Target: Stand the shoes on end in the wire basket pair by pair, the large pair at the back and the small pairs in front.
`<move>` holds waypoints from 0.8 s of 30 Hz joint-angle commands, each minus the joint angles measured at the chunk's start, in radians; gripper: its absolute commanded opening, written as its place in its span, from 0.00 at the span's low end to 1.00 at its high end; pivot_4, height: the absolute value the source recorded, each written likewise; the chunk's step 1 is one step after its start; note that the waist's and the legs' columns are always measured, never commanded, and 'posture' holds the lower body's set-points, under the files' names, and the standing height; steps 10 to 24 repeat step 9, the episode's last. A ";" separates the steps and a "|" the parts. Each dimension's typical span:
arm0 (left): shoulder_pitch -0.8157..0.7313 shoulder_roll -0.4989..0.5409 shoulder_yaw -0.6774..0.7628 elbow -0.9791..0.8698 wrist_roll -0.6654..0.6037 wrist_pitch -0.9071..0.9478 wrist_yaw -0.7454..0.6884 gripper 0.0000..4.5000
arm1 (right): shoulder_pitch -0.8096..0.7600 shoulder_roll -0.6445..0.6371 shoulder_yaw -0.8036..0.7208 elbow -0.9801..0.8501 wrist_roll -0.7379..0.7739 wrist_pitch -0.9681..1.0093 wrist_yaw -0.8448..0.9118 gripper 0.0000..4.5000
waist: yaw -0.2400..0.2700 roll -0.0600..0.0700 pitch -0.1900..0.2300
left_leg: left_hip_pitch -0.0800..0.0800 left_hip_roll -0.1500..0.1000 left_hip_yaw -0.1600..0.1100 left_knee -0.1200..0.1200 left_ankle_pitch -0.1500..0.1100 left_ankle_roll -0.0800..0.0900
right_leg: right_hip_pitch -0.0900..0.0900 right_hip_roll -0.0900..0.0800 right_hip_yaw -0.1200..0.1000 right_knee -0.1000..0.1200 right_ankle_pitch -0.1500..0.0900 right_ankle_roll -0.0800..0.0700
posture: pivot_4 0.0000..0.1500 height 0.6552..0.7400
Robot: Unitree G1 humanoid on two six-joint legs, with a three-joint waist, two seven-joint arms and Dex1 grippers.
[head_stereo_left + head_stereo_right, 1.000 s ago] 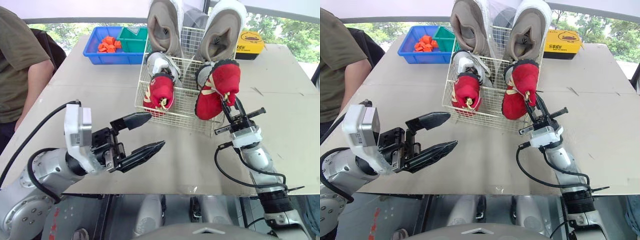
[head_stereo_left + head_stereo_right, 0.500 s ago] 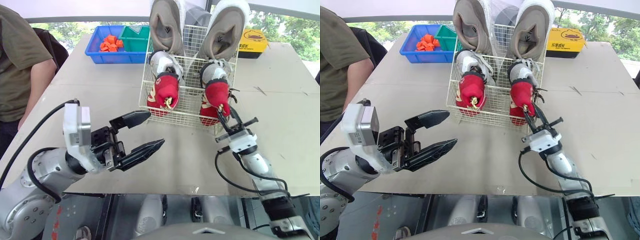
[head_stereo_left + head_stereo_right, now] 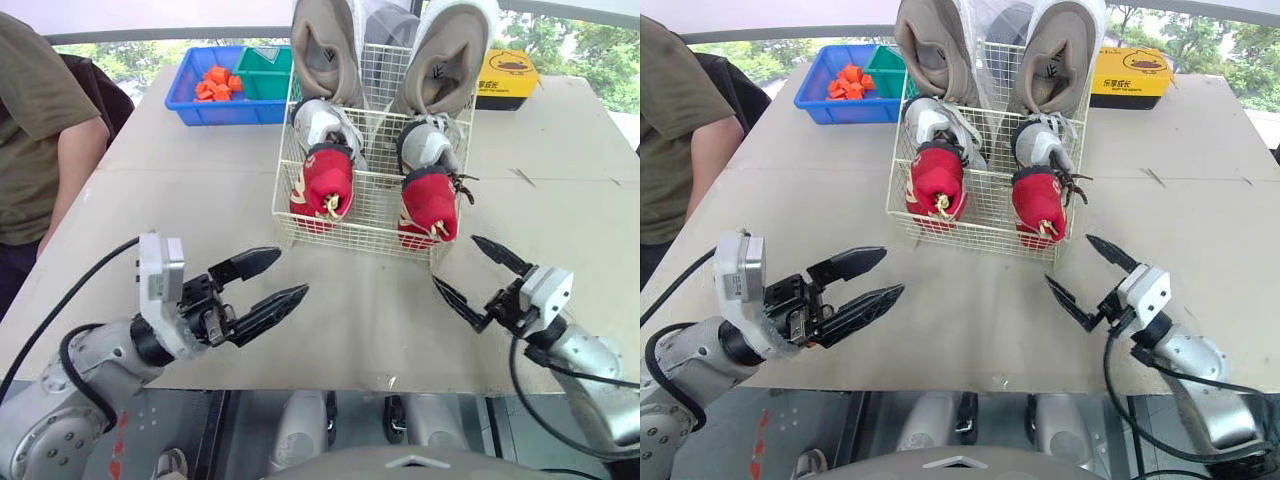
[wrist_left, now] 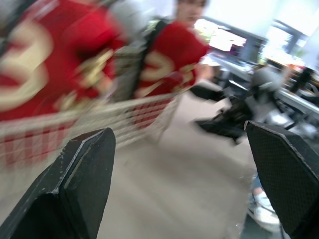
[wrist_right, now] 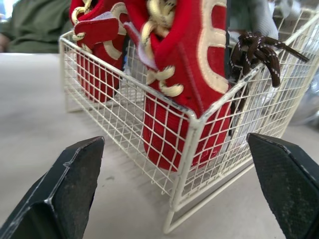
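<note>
Now, your left gripper (image 3: 290, 272) hovers wide open over the table (image 3: 200, 200), close to the wire basket (image 3: 372, 205). Inside, the large grey pair (image 3: 328, 45) stands at the back, the grey-white pair (image 3: 322, 125) in the middle, the red pair (image 3: 325, 185) in front, all on end. Your right gripper (image 3: 455, 260), wide open too, is near the basket's front right corner. The task looks finished, I think; draw this arm away gently, clear of the dark laces (image 3: 462, 183) hanging over the wire.
</note>
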 commanded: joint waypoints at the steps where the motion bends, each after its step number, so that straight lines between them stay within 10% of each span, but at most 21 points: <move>1: 0.154 -0.005 0.122 0.043 0.083 -0.034 -0.094 1.00 | 0.032 -0.163 -0.188 0.016 0.154 0.139 0.204 0.99 | 0.009 -0.002 0.001 | -0.001 0.000 0.000 -0.003 0.002 0.003 | 0.000 0.001 0.000 -0.005 0.000 0.000 | 1.00 1.00; 24: 0.267 -0.004 0.140 0.044 0.245 -0.079 -0.154 1.00 | 0.037 -0.259 -0.323 0.146 0.130 0.212 0.399 0.99 | 0.024 -0.005 0.002 | -0.003 0.000 0.001 -0.005 0.000 0.005 | -0.001 0.000 -0.002 -0.012 0.000 0.000 | 1.00 1.00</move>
